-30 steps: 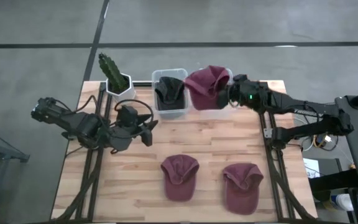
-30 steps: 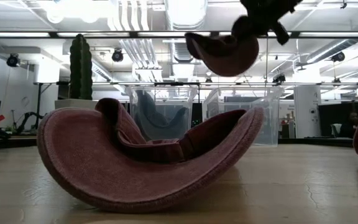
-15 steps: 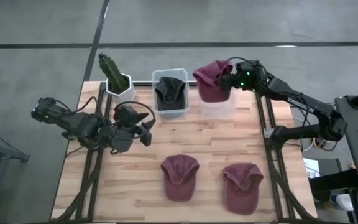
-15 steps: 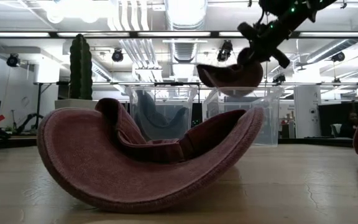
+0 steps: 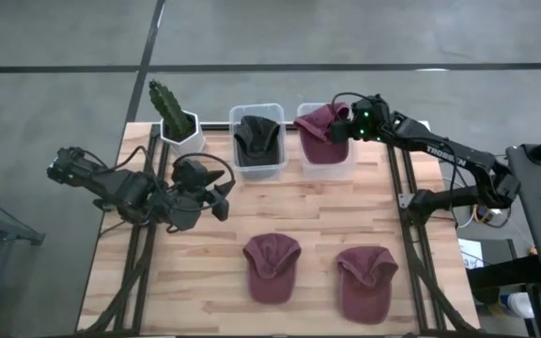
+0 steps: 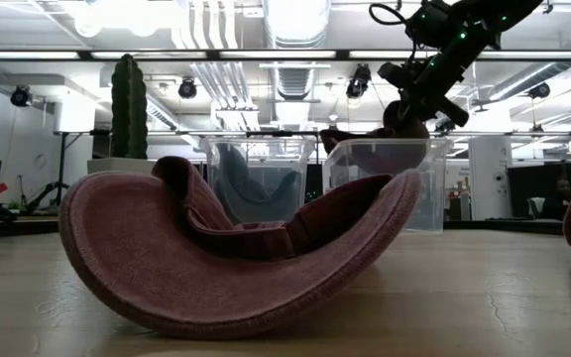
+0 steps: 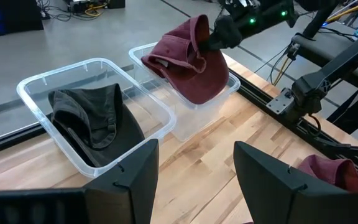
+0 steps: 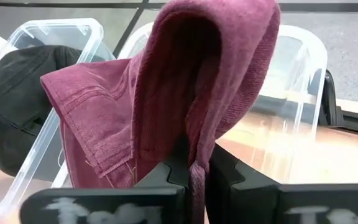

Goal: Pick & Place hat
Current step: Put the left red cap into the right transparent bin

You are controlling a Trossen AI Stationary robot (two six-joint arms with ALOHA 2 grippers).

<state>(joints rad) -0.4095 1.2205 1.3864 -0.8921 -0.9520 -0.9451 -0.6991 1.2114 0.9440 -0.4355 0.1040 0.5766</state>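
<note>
high overhead, low table-level; both share bins [image 5: 256, 141].

Two dark jointed arms, black looped cables on each; green indicator light glows near right pincer [image 5: 338, 130]; left pincer [image 7: 194, 171] fingers matte black, blocky.

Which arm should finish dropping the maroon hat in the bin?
Right. Its gripper is already shut on the maroon hat, holding it over the right bin. The left gripper sits open, well short of the bins, holding nothing.

The wooden table [image 5: 299, 221] carries two clear bins [image 5: 257, 161], a potted cactus [image 5: 178, 124] and two maroon caps [image 5: 271, 268].
</note>
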